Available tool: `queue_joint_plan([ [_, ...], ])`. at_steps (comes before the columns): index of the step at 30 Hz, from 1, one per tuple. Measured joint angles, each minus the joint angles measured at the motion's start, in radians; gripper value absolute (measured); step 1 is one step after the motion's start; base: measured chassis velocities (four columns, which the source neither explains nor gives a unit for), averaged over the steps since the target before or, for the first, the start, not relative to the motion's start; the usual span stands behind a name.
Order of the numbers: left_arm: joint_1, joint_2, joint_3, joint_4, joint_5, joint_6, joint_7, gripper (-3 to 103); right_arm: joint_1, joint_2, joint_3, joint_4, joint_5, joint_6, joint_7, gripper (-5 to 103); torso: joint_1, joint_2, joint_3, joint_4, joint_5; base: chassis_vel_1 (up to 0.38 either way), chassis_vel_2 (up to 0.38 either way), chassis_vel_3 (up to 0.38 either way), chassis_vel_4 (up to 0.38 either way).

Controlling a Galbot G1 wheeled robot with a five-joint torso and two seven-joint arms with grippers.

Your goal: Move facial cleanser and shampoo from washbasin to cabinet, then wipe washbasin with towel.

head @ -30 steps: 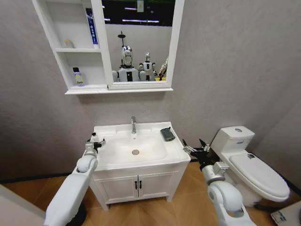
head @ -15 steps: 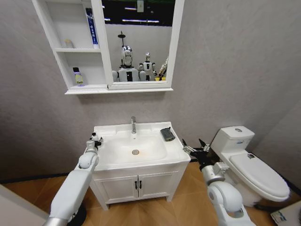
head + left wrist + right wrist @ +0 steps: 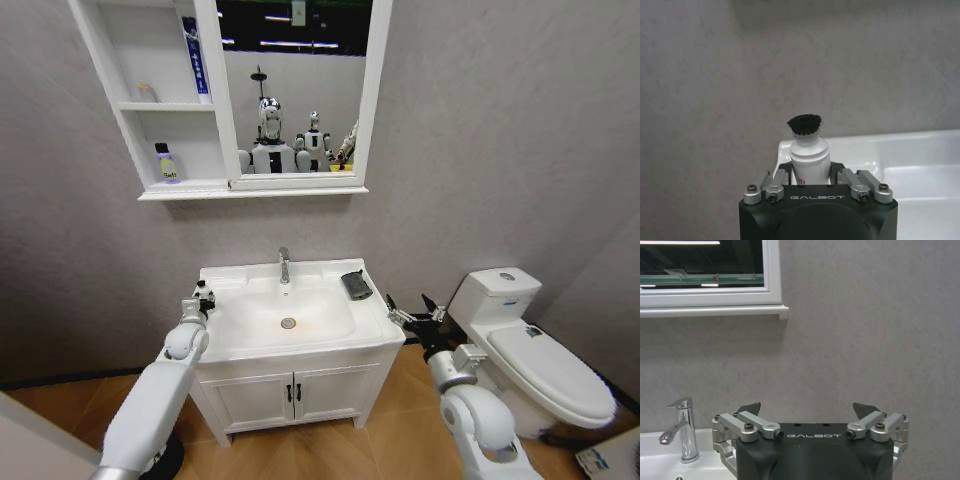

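My left gripper [image 3: 203, 296] hangs at the left edge of the washbasin [image 3: 232, 345], shut on a small white bottle with a black bristle brush on top. I cannot tell whether this bottle is the facial cleanser or the shampoo. The dark grey towel [image 3: 356, 285] lies folded on the washbasin's back right corner. My right gripper [image 3: 412, 316] hovers open and empty just right of the washbasin, level with its top; in the right wrist view its fingers [image 3: 749, 408] are spread wide. The cabinet [image 3: 215, 100] hangs on the wall above, its shelves at the left of the mirror.
The cabinet shelves hold a tall blue tube [image 3: 197, 58], a small pale item [image 3: 147, 92] and a dark-capped bottle [image 3: 165, 163]. A chrome tap [image 3: 284, 265] stands at the basin's back. A white toilet [image 3: 530, 350] sits close on the right.
My left gripper has closed on the bottle at the washbasin's left edge. The right arm has barely moved.
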Motion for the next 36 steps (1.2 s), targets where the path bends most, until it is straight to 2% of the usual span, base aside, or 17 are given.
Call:
queue_joint_plan([
  [1,0.007,0.025,-0.002,-0.061,-0.032,0.016,-0.023,36,0.000,0.000,-0.001,0.000,-0.001,0.000,0.000,100,0.000,0.000,0.000,0.0000,0.0001,0.000,0.000,0.000,0.000],
  [2,0.007,0.025,-0.002,-0.061,-0.032,0.016,-0.023,36,0.000,0.000,-0.001,0.000,-0.001,0.000,0.000,100,0.000,0.000,0.000,0.0000,0.0001,0.000,0.000,0.000,0.000],
  [5,0.020,0.107,-0.014,-0.230,-0.144,0.059,-0.095,36,0.003,0.003,-0.007,-0.004,-0.004,0.000,0.000,100,0.000,0.000,0.000,0.0000,0.0000,0.000,0.000,0.000,0.000],
  [6,0.020,0.107,-0.014,-0.230,-0.144,0.059,-0.095,36,0.003,0.003,-0.007,-0.004,-0.004,0.000,0.000,100,0.000,0.000,0.000,0.0000,0.0000,0.000,0.000,0.000,0.000],
  [9,0.009,0.235,-0.036,-0.396,-0.294,0.124,-0.176,36,0.006,0.007,-0.013,-0.010,-0.014,-0.001,0.000,100,0.000,0.000,0.000,0.0005,0.0000,0.000,0.000,0.000,0.000],
  [10,0.009,0.235,-0.036,-0.396,-0.294,0.124,-0.176,36,0.006,0.007,-0.013,-0.010,-0.014,-0.001,0.000,100,0.000,0.000,0.000,0.0005,0.0000,0.000,0.000,0.000,0.000],
  [12,-0.050,0.333,-0.041,-0.481,-0.417,0.169,-0.237,36,0.009,0.011,-0.017,-0.015,-0.033,-0.002,0.003,100,0.000,0.000,0.000,0.0004,0.0003,0.000,0.000,0.000,0.000],
  [14,-0.082,0.366,-0.041,-0.503,-0.462,0.187,-0.250,36,0.009,0.013,-0.020,-0.016,-0.039,-0.003,0.004,100,0.000,0.000,0.000,0.0001,0.0004,0.000,0.000,0.000,0.000],
  [15,-0.138,0.409,-0.036,-0.520,-0.516,0.210,-0.256,36,0.008,0.018,-0.023,-0.016,-0.045,-0.003,0.004,100,0.000,0.000,0.000,0.0001,0.0001,0.000,0.000,0.000,0.000],
  [19,-0.281,0.476,-0.003,-0.494,-0.603,0.234,-0.227,36,-0.001,0.027,-0.027,-0.008,-0.059,-0.004,0.004,100,0.000,0.000,0.000,0.0001,0.0001,0.000,0.000,0.000,0.000],
  [23,-0.395,0.498,0.034,-0.440,-0.633,0.242,-0.180,36,-0.008,0.030,-0.029,-0.005,-0.068,0.000,0.001,100,0.000,0.000,0.000,0.0000,-0.0002,0.000,0.000,0.000,0.000],
  [25,-0.537,0.502,0.098,-0.375,-0.668,0.253,-0.151,36,-0.006,0.029,-0.035,-0.004,-0.070,0.000,0.000,100,0.000,0.000,0.000,0.0001,0.0002,0.000,0.000,0.000,0.000],
  [26,-0.537,0.502,0.098,-0.375,-0.668,0.253,-0.151,36,-0.006,0.029,-0.035,-0.004,-0.070,0.000,0.000,100,0.000,0.000,0.000,0.0001,0.0002,0.000,0.000,0.000,0.000],
  [28,-0.665,0.484,0.189,-0.298,-0.714,0.269,-0.144,36,0.001,0.027,-0.039,-0.002,-0.071,-0.005,0.000,100,0.000,0.000,0.000,0.0000,0.0001,0.000,0.000,0.000,0.000],
  [29,-0.665,0.484,0.189,-0.298,-0.714,0.269,-0.144,36,0.001,0.027,-0.039,-0.002,-0.071,-0.005,0.000,100,0.000,0.000,0.000,0.0000,0.0001,0.000,0.000,0.000,0.000],
  [31,-0.774,0.451,0.272,-0.220,-0.728,0.282,-0.134,36,0.009,0.024,-0.042,0.001,-0.071,-0.013,0.000,100,0.000,0.000,0.000,0.0000,0.0000,0.000,0.000,0.000,0.000],
  [36,-0.924,0.377,0.379,-0.072,-0.692,0.286,-0.117,36,0.008,0.015,-0.039,0.012,-0.064,-0.020,0.002,100,0.000,0.000,0.000,0.0001,0.0002,0.000,0.000,0.000,0.000],
])
